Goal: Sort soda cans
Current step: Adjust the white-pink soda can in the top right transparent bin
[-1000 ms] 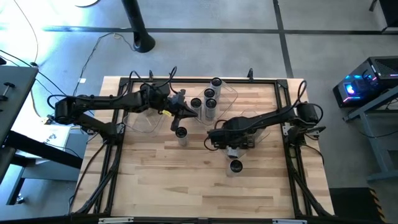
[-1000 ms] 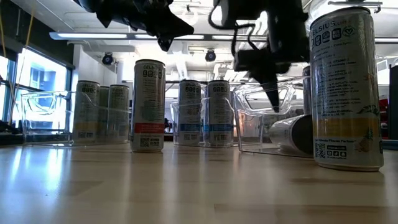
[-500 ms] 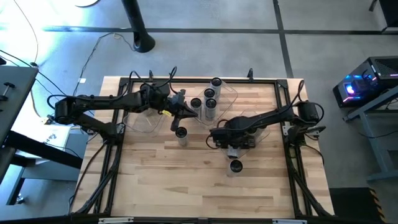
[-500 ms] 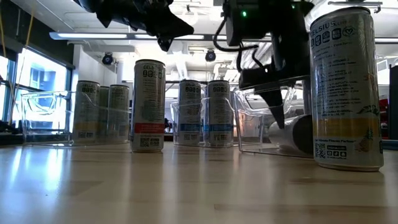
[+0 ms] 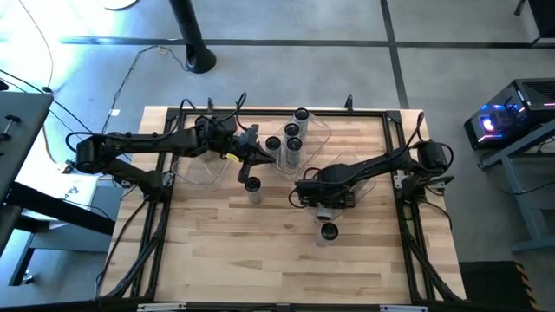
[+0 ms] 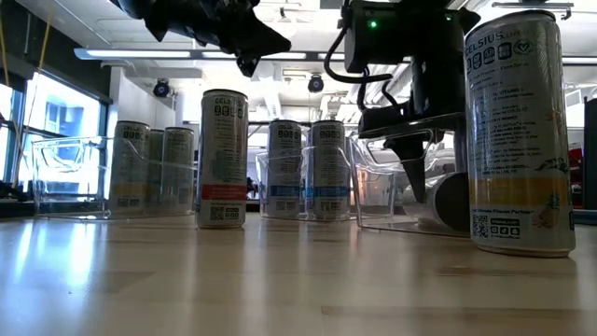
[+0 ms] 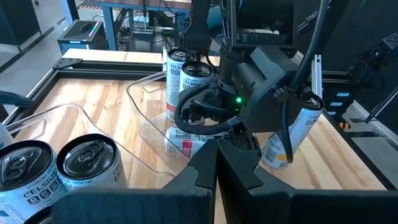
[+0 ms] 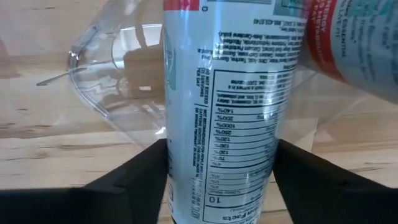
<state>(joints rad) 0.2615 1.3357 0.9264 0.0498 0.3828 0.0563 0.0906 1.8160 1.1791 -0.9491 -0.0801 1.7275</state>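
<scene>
High view: the right gripper (image 5: 323, 204) is reaching down into the clear bin (image 5: 364, 178) on the right side of the table, while the left gripper (image 5: 253, 163) is hovering just beside a lone upright can (image 5: 252, 185) near table centre; another single can (image 5: 329, 231) is standing nearer, apart from the cluster of cans (image 5: 292, 139) at the far edge. Low view: the right arm is hanging over a can lying on its side (image 6: 438, 201) inside that bin, presumably to lift it. Left wrist view: the left fingers (image 7: 233, 171) are sitting closed together and empty (likely waiting its turn). Right wrist view: the right fingers (image 8: 134, 177) are straddling the lying can (image 8: 221, 93), spread apart on either side; whether they are already pressing it, I cannot tell.
</scene>
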